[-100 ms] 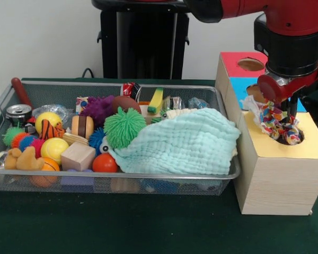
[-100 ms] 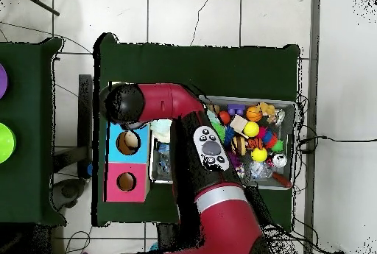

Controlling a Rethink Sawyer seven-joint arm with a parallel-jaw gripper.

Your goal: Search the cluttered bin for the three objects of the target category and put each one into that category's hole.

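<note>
A multicoloured crinkled cloth hangs from the gripper, clamped in it, its lower end dipping into the hole in the yellow top of the wooden box. Further back the box top turns blue, then red, each with its own hole. Just left of the box sits the wire bin, heaped with toys under a mint towel. Everything rests on a dark green table. A white wall stands behind; the overhead view shows a tiled floor.
</note>
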